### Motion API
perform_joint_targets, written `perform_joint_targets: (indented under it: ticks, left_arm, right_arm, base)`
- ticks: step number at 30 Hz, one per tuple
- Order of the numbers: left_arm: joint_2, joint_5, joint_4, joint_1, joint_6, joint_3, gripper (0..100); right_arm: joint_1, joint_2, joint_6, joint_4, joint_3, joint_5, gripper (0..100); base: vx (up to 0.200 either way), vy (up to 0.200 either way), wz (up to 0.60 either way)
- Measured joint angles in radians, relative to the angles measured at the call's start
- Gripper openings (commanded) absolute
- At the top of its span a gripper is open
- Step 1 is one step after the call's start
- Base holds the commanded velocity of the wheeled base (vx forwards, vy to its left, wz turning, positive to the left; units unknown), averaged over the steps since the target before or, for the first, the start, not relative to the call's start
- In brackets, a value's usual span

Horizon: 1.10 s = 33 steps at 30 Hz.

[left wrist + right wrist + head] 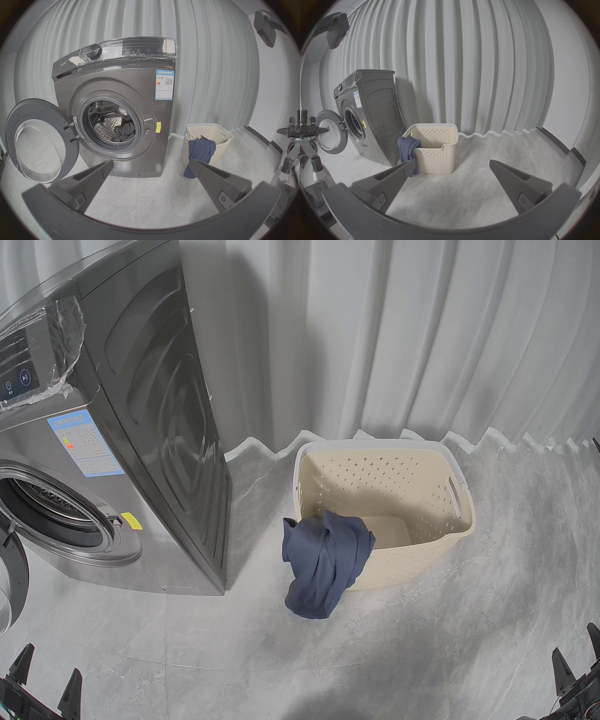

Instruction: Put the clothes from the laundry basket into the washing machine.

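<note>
Head view: the basket (464, 490) stands on the floor (406, 646) in front of the curtain (406, 334), near the washer (156, 427), on its right. A blue garment (325, 565) hangs over the basket's near-left rim, part inside and the rest trailing down the outside toward the floor. The washer's door (40, 140) is swung wide, and a dark cloth (125, 131) lies in the drum. Both arms sit low, well apart from the basket. The left gripper (150, 162) faces the washer, fingers spread, holding nothing. The right gripper (451, 162) faces the basket, likewise splayed and empty.
</note>
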Motion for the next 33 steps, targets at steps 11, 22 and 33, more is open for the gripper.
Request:
perform_joint_targets:
  ticks: [11, 22, 33]
  left_arm:
    - [0.000, 0.001, 0.000, 0.000, 0.001, 0.000, 100]
    - [0.000, 0.001, 0.000, 0.000, 0.002, 0.000, 100]
    - [0.000, 0.001, 0.000, 0.000, 0.003, 0.000, 100]
  right_arm:
    - [-0.001, 0.000, 0.002, -0.014, -0.007, 0.002, 100]
    - [0.020, 0.248, 0.051, -0.035, -0.185, 0.077, 100]
    - [0.203, 0.641, 0.076, -0.171, -0.170, 0.139, 100]
  base:
    - [0.000, 0.000, 0.00]
    - [0.000, 0.000, 0.00]
    - [0.000, 0.000, 0.00]
